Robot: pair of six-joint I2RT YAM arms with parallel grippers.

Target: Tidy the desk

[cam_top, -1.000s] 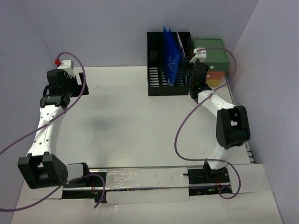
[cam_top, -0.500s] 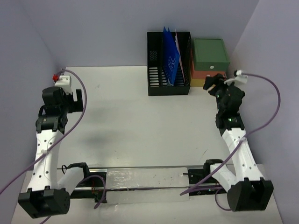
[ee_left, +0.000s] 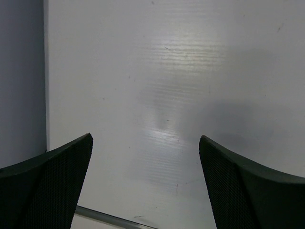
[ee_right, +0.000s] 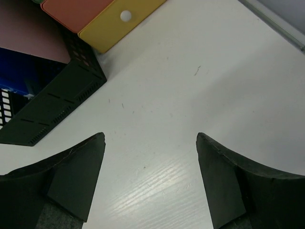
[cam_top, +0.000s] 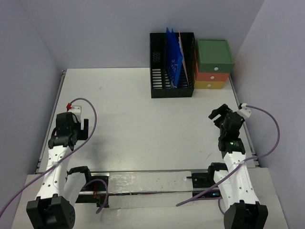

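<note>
The desk [cam_top: 138, 119] is a large flat white tabletop with a metal rail along its near edge; it fills the left wrist view [ee_left: 181, 71] and most of the right wrist view [ee_right: 190, 95]. My left gripper [cam_top: 78, 128] is open and empty at the desk's left side; its jaws stand wide apart [ee_left: 145, 143]. My right gripper [cam_top: 219, 117] is open and empty at the right side, its jaws wide apart [ee_right: 150, 140], pointing toward the rack.
A black slotted file rack [cam_top: 171, 67] with blue folders [cam_top: 174, 57] and a pink one stands at the back; it also shows in the right wrist view [ee_right: 52, 102]. A green-orange-yellow drawer unit [cam_top: 213, 64] stands right of it, its yellow drawer [ee_right: 119, 24] visible.
</note>
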